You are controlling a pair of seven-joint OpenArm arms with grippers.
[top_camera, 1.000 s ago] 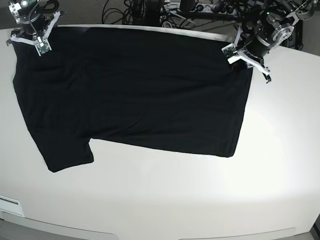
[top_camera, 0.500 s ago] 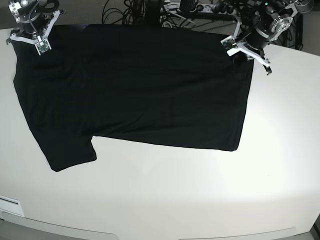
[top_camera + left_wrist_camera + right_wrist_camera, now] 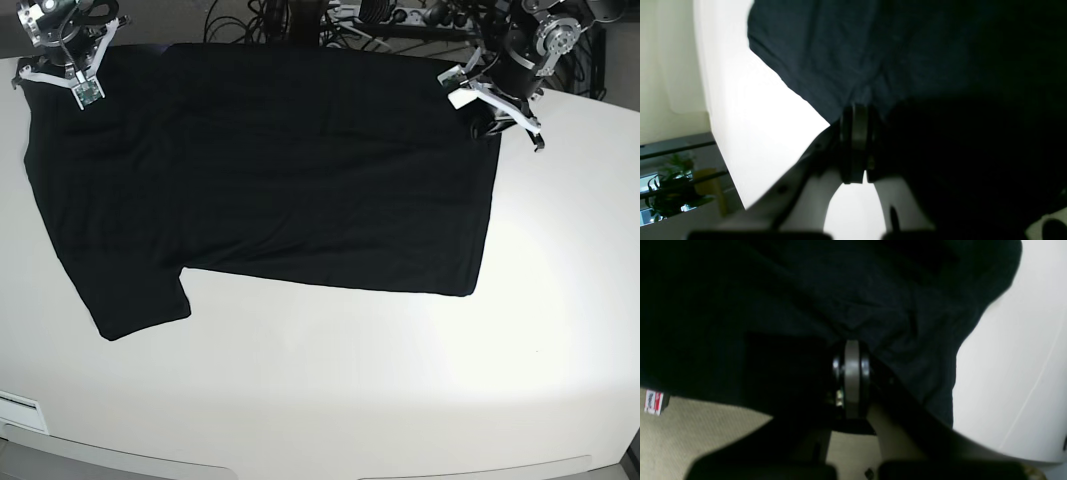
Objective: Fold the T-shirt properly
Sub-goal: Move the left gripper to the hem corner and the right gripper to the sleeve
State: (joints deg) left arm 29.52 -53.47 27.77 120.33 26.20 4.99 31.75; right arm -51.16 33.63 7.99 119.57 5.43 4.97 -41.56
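I have the T-shirt [image 3: 270, 170] spread out, its far edge held up above the white tabletop [image 3: 400, 390] and only its near part lying on it, plain black side up, with 1 short sleeve [image 3: 135, 300] reaching toward the near edge. Both grippers sit at the far edge of the cloth, 1 at each far corner, well apart from each other.

The left gripper [image 3: 490, 110] is on the far corner at the base view's right. From its wrist camera I see its 2 pads [image 3: 855, 143] pressed together with a fold of the dark cloth [image 3: 873, 66] pinched between them, so it is clamped on the T-shirt. The cloth rises in small wrinkles just ahead of the pads, and the shirt's side edge runs away diagonally to one side of the gripper, with bare bright tabletop [image 3: 756, 126] beyond it.

The right gripper [image 3: 70, 75] is on the opposite far corner. Its wrist camera shows the same picture: the pads [image 3: 851, 376] are closed on a bunched ridge of the black fabric [image 3: 806, 290], which puckers around the grip point. To one side of this gripper the cloth's edge curves down and the white tabletop [image 3: 1007, 356] shows; behind the gripper I see beige floor [image 3: 690, 426] past the tabletop's far edge.

Dark cables [image 3: 300, 20] lie beyond the tabletop between the 2 arms.
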